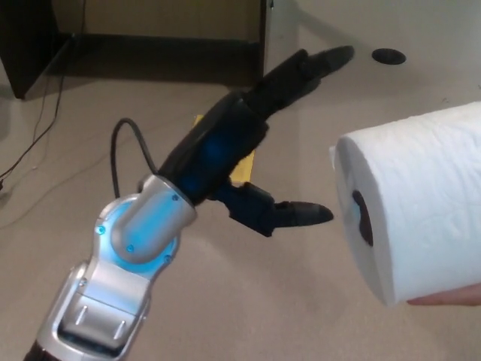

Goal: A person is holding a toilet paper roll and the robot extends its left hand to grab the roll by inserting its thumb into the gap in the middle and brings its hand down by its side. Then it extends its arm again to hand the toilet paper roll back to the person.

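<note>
A white toilet paper roll (421,203) is held up at the right, its dark core hole (362,218) facing left. A person's fingertips (451,295) show under its lower right edge. My left hand (248,143) reaches in from the lower left and is open. Its two fingers (308,66) point up and to the right, above the roll's level. The thumb (289,214) points straight at the core hole, its tip a short gap to the left of the roll's face. Nothing is in the hand. My right hand does not show.
A yellow sheet (242,167) lies on the beige carpet behind my hand. Dark furniture (150,45) stands along the back wall, with cables (41,120) trailing at the left. A small black disc (388,55) lies on the floor at the upper right.
</note>
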Available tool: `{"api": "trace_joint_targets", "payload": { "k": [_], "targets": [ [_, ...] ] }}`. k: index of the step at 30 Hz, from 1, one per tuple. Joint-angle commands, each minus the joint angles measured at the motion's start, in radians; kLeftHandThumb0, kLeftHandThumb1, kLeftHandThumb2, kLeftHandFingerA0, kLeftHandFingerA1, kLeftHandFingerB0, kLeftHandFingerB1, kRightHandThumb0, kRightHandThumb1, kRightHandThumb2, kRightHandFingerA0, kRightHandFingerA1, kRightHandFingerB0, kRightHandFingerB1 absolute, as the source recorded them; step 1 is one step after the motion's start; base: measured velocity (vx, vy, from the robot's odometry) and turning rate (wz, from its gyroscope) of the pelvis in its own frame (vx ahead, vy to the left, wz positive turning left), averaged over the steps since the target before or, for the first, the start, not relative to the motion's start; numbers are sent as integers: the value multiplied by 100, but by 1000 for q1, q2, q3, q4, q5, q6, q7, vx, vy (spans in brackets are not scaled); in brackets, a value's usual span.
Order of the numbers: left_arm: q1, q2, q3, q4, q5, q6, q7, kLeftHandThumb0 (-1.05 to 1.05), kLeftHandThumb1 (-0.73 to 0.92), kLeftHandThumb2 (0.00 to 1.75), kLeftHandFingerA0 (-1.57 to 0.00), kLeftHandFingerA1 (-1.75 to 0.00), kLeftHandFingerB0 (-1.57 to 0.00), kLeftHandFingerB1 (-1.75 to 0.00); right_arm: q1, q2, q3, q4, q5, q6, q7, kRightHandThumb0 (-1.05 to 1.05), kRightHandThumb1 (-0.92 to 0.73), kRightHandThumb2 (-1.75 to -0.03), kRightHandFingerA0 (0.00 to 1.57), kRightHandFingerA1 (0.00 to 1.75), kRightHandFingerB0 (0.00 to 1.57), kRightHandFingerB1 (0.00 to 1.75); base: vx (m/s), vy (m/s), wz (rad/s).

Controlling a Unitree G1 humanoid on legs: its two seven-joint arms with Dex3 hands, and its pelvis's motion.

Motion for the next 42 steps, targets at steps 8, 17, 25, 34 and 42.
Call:
{"api": "trace_joint_targets", "payload": {
  "k": [8, 17, 25, 34, 42],
  "targets": [
    [-5, -3, -8, -27, -10, 3, -18, -59, 32, 63, -7, -37, -3, -15, -11, -19, -3, 3, 1, 10, 7, -41, -54, -87, 61, 73, 36, 51, 0, 0, 0],
    [2, -12, -36, -65, 20, 43, -7, -52, 34, 67, -10, -40, -5, -19, -2, -10, 6, 2, -5, 10, 8, -34, -67, -59, 58, 58, 44, 38, 0, 0, 0],
    [-15, -61, -76, -28, 40, 16, 17, -50, 34, 66, -10, -39, -7, -23, 5, -6, 7, 4, 3, 4, 10, -34, -67, -60, 60, 59, 43, 38, 0, 0, 0],
    [-30, -112, -127, -14, 110, 20, 56, -29, 16, 78, 0, -47, 0, -49, 2, 3, 8, 2, 2, 8, 13, -41, -53, -85, 60, 71, 37, 51, 0, 0, 0],
    [-60, -165, -163, 14, 168, 33, 95, -58, 37, 68, -22, -41, -8, -32, -6, 6, 2, 2, 6, 17, 16, -32, -67, -59, 65, 82, 44, 38, 0, 0, 0]
  ]
}}
